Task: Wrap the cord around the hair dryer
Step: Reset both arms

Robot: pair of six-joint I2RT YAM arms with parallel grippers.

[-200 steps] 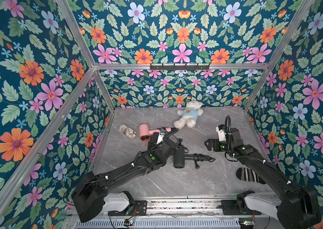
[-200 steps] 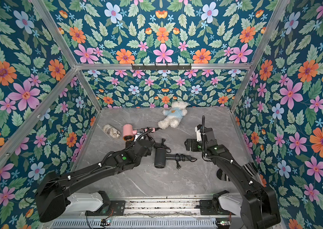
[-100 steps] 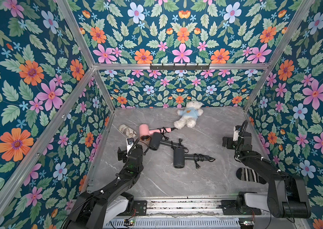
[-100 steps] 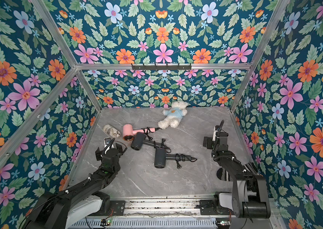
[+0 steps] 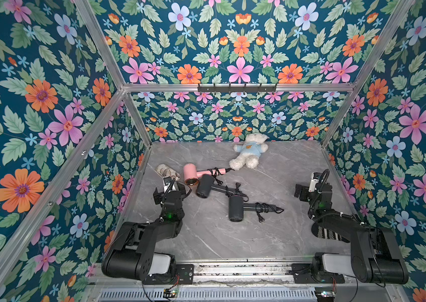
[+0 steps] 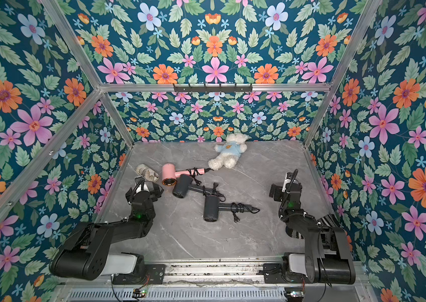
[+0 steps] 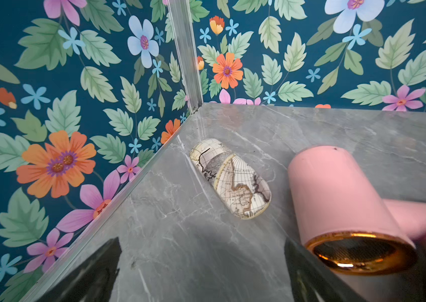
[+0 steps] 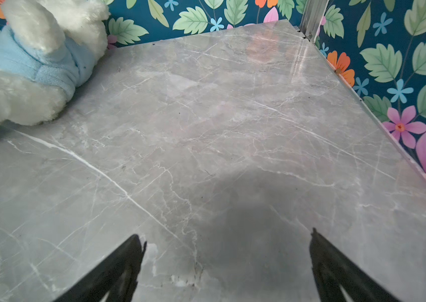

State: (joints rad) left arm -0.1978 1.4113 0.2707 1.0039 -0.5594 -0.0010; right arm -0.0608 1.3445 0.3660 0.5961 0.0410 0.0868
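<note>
Three hair dryers lie mid-table in both top views. A pink hair dryer (image 5: 190, 177) lies farthest back, with black cord around its handle (image 5: 216, 171). A dark grey hair dryer (image 5: 205, 186) lies beside it. Another dark grey hair dryer (image 5: 235, 209) lies nearest, its cord (image 5: 263, 208) coiled on the handle and its plug (image 5: 259, 218) loose on the table. My left gripper (image 5: 169, 186) is open, left of the pink dryer (image 7: 337, 198), holding nothing. My right gripper (image 5: 308, 189) is open by the right wall, over bare table (image 8: 206, 130).
A map-print case (image 7: 230, 179) lies near the left wall behind my left gripper (image 7: 204, 264). A white teddy bear in a blue shirt (image 5: 249, 151) lies at the back. A striped sock (image 5: 324, 234) is partly under my right arm. A hook rail (image 5: 236, 88) hangs on the back wall.
Both arms have drawn back from the dryers, the left to the left wall, the right to the right wall, and folded toward the front. The farther grey dryer now lies uncovered beside the pink one.
</note>
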